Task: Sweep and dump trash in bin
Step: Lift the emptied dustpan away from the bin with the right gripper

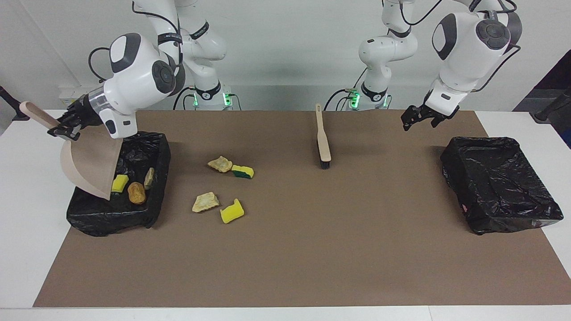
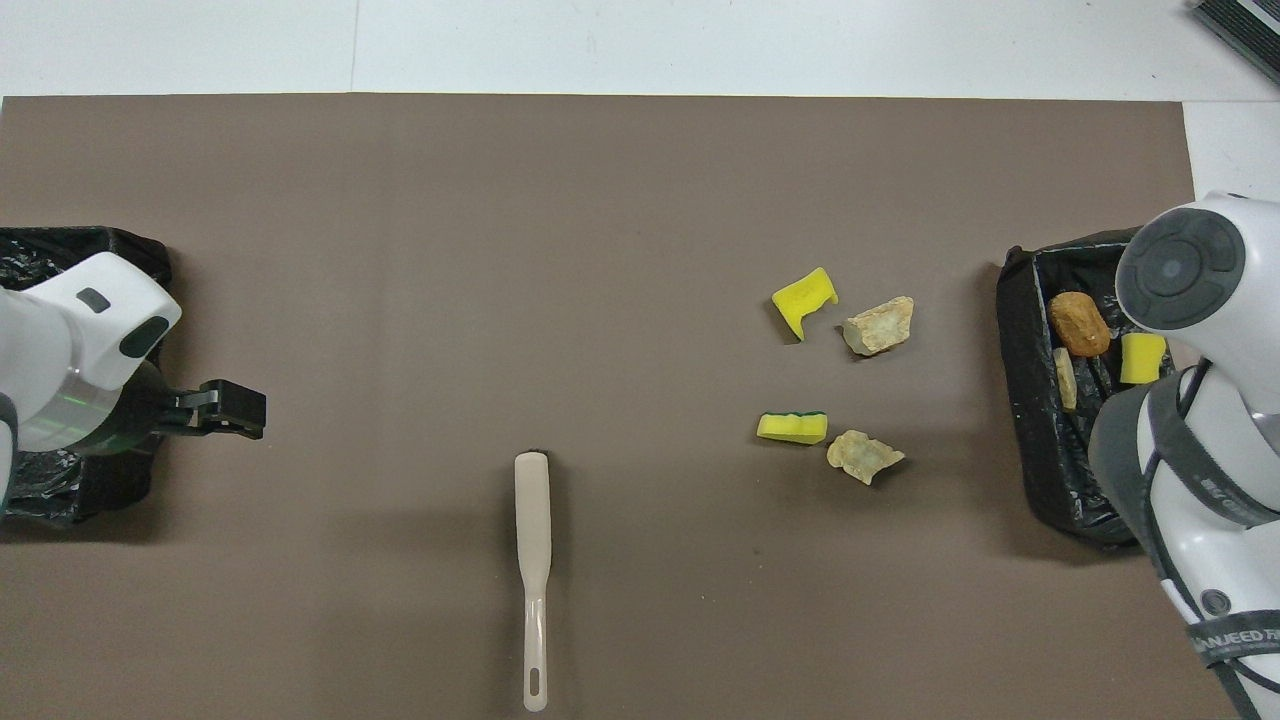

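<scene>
Facing view: right hand point(image 1: 67, 125) clenched on dustpan point(image 1: 91, 165) handle, pan tipped over the bin point(image 1: 154, 205) at its end of the tabletop point(image 1: 312, 249). Three trash pieces point(image 1: 136, 192) in bin, four scraps point(image 1: 205, 202) loose beside it. Left hand point(image 1: 417, 118) released over tabletop, moving.

The dustpan point(image 1: 91, 162) hides part of the bin point(image 1: 151, 147) (its liner too).

Right gripper point(image 1: 66, 126) is held raised at the right arm's end of the table, wrist rolled over, fingers clamped on a handle. Left gripper point(image 1: 419, 117) is held in the air at the left arm's end, pointed downward, fingers apart, nothing gripped.
</scene>
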Controlling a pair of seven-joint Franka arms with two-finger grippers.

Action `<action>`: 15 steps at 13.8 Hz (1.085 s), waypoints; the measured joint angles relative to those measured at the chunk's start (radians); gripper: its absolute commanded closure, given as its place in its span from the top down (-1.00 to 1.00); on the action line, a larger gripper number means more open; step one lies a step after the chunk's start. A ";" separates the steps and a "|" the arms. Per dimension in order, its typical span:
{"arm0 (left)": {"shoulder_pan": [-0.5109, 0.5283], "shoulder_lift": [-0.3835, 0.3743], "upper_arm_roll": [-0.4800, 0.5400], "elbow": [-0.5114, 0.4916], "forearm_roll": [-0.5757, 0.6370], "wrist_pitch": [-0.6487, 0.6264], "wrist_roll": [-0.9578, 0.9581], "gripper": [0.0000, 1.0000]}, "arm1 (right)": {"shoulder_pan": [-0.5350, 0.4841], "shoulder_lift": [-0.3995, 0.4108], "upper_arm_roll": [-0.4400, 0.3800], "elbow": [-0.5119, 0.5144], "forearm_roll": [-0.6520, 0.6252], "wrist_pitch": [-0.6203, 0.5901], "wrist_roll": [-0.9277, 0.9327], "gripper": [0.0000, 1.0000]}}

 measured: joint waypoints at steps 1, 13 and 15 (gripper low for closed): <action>0.000 0.014 -0.001 0.025 0.000 -0.007 0.003 1.00 | -0.001 -0.004 -0.002 0.013 0.031 0.000 0.000 -1.00; -0.161 0.082 0.167 0.128 0.007 -0.060 0.032 1.00 | 0.096 -0.015 0.018 0.062 0.663 0.016 0.472 -1.00; -0.167 0.077 0.173 0.132 0.007 -0.059 0.032 1.00 | 0.158 0.008 0.021 0.072 0.730 0.053 0.651 -1.00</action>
